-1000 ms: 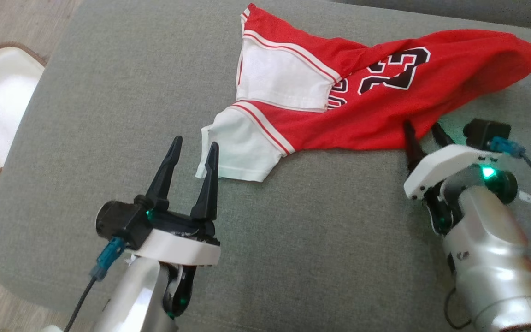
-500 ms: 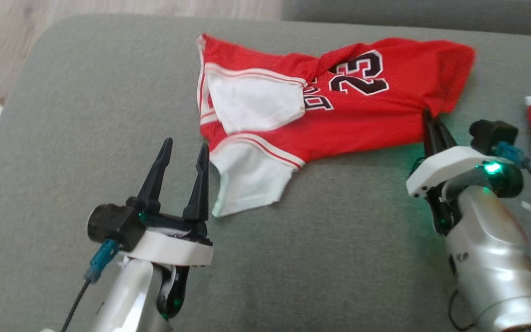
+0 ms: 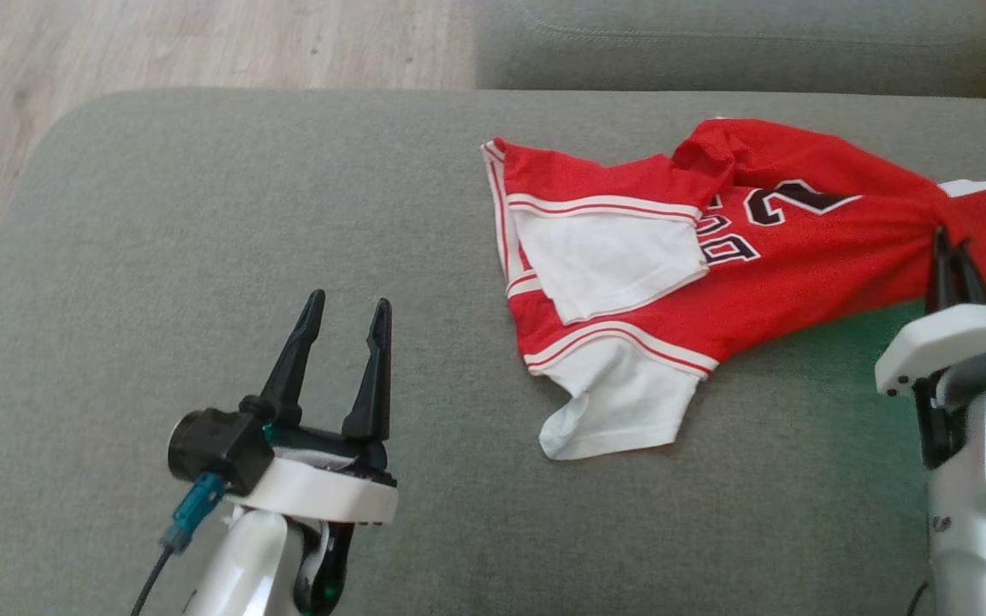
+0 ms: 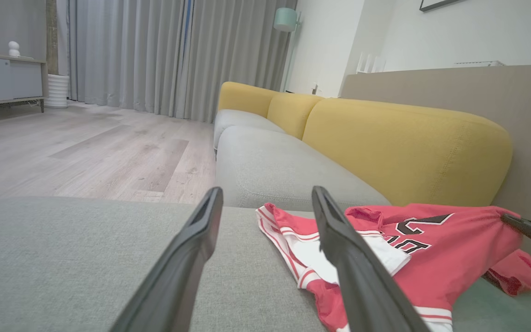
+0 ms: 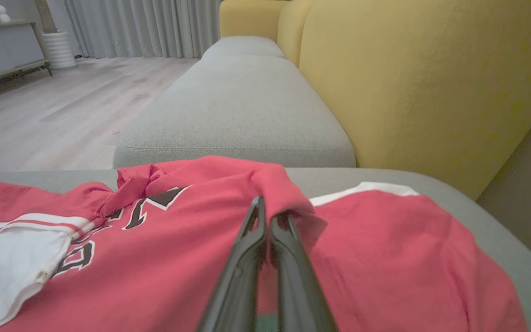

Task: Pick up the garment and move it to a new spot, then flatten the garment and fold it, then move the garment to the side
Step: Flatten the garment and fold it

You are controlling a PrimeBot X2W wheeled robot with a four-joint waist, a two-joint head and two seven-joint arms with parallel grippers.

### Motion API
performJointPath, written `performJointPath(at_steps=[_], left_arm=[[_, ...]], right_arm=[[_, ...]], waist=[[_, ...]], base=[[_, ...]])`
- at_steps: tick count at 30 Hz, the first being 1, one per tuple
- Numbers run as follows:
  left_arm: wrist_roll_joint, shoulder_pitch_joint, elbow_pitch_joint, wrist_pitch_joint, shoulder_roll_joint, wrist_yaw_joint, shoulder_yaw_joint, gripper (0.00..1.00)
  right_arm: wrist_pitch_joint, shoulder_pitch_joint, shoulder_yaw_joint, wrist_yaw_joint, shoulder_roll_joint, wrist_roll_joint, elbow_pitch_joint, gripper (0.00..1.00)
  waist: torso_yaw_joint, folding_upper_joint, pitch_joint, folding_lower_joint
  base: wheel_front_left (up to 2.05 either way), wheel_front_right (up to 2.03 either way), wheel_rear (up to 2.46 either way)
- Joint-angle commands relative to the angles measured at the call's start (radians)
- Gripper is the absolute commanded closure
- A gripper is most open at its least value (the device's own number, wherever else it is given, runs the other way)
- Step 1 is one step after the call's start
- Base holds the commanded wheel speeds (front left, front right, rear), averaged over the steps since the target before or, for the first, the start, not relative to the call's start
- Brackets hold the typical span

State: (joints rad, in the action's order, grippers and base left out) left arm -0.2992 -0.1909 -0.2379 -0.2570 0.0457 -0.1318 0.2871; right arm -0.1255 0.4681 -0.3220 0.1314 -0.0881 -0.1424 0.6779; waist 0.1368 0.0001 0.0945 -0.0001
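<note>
Red mesh jersey [image 3: 801, 257], frame's right, is pinched in dark right gripper [image 3: 951, 248] & left gripper [image 3: 349, 301] gapes empty; prob. relocation step, next right gripper lets go of it on grey seat [image 3: 202, 214].

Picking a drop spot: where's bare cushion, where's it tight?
Free: left half of the grey fabric seat cushion, from its rounded edge past the left gripper to the red mesh jersey. Crowded: the right end, jersey bunched in the shut right gripper.
</note>
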Motion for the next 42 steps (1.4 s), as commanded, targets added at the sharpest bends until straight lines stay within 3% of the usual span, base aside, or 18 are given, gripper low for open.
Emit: performJointPath(at_steps=[1, 7, 14, 15, 16, 22, 28, 34, 42], left_arm=[[-0.002, -0.026, 0.036, -0.005, 0.004, 0.006, -0.029, 0.00], [-0.007, -0.041, 0.028, -0.005, 0.004, 0.005, -0.015, 0.00], [-0.016, -0.068, 0.018, -0.005, 0.004, 0.004, 0.005, 0.00], [-0.017, -0.071, 0.017, -0.005, 0.004, 0.004, 0.006, 0.00], [-0.019, -0.073, 0.017, -0.005, 0.004, 0.004, 0.007, 0.00], [-0.014, -0.074, 0.014, -0.005, 0.004, 0.006, -0.008, 0.00], [-0.004, -0.063, 0.017, -0.005, 0.004, 0.006, -0.033, 0.00], [-0.001, -0.044, 0.028, -0.005, 0.004, 0.006, -0.058, 0.00], [-0.008, -0.045, 0.042, -0.005, 0.004, 0.012, -0.057, 0.00]], right_arm=[[0.033, 0.014, 0.016, -0.001, 0.024, -0.061, -0.090, 1.00], [0.116, 0.023, 0.073, -0.001, 0.037, -0.150, -0.138, 1.00], [0.182, 0.081, 0.160, -0.001, 0.038, -0.196, 0.006, 0.98], [0.184, 0.089, 0.166, -0.001, 0.038, -0.199, 0.037, 0.58], [0.183, 0.097, 0.173, -0.001, 0.038, -0.198, 0.067, 0.00], [0.117, 0.129, 0.200, -0.001, 0.038, -0.162, 0.165, 0.00], [0.016, 0.105, 0.236, -0.001, 0.038, -0.067, 0.154, 0.00], [-0.037, 0.011, 0.242, -0.001, 0.038, 0.006, 0.031, 0.00], [-0.056, -0.153, 0.223, -0.001, 0.038, 0.072, -0.260, 0.00]], waist=[[0.020, -0.0001, 0.018, 0.0001], [0.059, -0.0001, 0.050, 0.0001], [0.109, -0.0001, 0.080, 0.0001], [0.114, -0.0001, 0.082, 0.0001], [0.117, -0.0001, 0.084, 0.0001], [0.097, -0.0001, 0.083, 0.0001], [0.028, -0.0001, 0.053, 0.0001], [-0.059, -0.0001, 0.014, 0.0001], [-0.131, -0.0001, 0.009, 0.0001]], base=[[0.00, 0.00, 0.00], [0.00, 0.00, 0.00], [0.00, 0.00, 0.00], [0.00, 0.00, 0.00], [0.00, 0.00, 0.00], [0.00, 0.00, 0.00], [0.00, 0.00, 0.00], [0.00, 0.00, 0.00], [0.00, 0.00, 0.00]])
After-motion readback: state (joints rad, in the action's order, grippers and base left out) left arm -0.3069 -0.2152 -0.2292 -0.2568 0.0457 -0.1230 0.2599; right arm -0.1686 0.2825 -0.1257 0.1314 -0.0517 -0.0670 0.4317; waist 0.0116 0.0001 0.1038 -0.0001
